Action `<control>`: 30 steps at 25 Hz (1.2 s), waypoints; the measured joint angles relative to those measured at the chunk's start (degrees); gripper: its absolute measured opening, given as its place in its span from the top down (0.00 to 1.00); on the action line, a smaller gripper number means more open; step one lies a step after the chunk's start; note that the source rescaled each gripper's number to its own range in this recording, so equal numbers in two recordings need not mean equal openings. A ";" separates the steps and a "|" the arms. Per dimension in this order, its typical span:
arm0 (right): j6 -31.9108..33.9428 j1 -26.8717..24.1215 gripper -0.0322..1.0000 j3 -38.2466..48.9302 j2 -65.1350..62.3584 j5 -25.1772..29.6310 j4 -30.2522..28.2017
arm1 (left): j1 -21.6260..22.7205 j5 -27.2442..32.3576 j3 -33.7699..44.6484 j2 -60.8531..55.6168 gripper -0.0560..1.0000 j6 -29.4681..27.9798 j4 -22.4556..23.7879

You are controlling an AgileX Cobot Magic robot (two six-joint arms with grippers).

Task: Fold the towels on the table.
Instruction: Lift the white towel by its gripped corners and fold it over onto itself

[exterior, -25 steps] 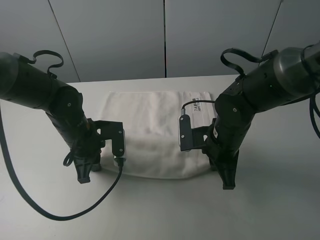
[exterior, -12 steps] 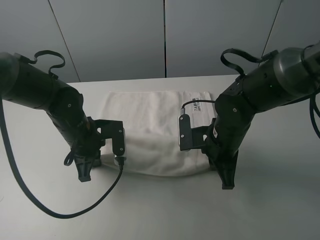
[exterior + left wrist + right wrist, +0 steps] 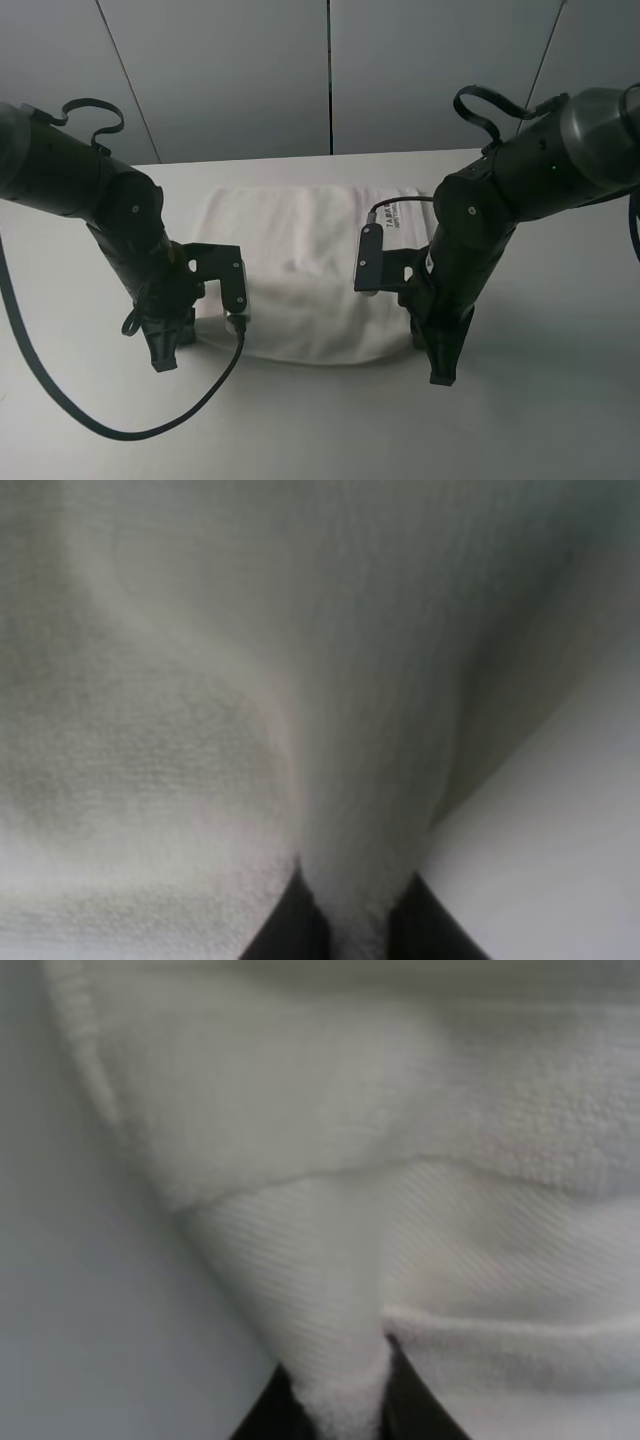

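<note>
A white terry towel [image 3: 300,270] lies spread on the white table [image 3: 560,400], its small label [image 3: 400,222] at the far right corner. My left gripper [image 3: 165,355] is at the towel's near left corner and my right gripper [image 3: 440,375] at its near right corner. In the left wrist view, the left gripper [image 3: 355,935] is shut on a pinched ridge of towel [image 3: 300,680] between its dark fingertips [image 3: 285,930]. The right wrist view shows the right gripper [image 3: 345,1410] shut on a fold of the towel's [image 3: 400,1110] woven border band. Both near corners are raised slightly off the table.
Grey wall panels [image 3: 330,70] stand behind the table's far edge. A black cable [image 3: 100,425] from the left arm loops over the near left of the table. Bare tabletop [image 3: 560,830] surrounds the towel.
The left gripper has shut on the towel's near left corner. Both arms have shifted a little, and the towel's near edge still hangs in a smooth bow between them.
</note>
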 joint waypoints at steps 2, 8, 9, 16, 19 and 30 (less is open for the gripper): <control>0.00 0.00 0.97 0.00 -1.62 3.13 1.08 | 0.00 1.88 0.41 -0.95 0.95 0.00 -1.22; 1.43 0.00 0.97 0.02 -5.61 10.67 2.68 | 0.00 6.14 0.38 -5.35 0.95 -0.04 -2.97; 1.56 0.00 0.97 0.12 -6.42 11.20 2.98 | 0.00 6.46 0.38 -5.91 0.95 -0.04 -2.97; 4.10 0.00 0.97 0.12 -12.76 11.53 3.73 | 0.00 5.91 0.49 -10.54 0.95 -1.72 -2.97; 8.16 0.00 0.97 0.12 -14.51 10.79 1.73 | 0.00 4.28 0.49 -12.37 0.95 -4.68 -2.10; 27.95 0.00 0.97 -2.99 -15.78 8.77 -5.17 | -0.09 0.24 0.49 -13.67 0.95 -28.96 15.02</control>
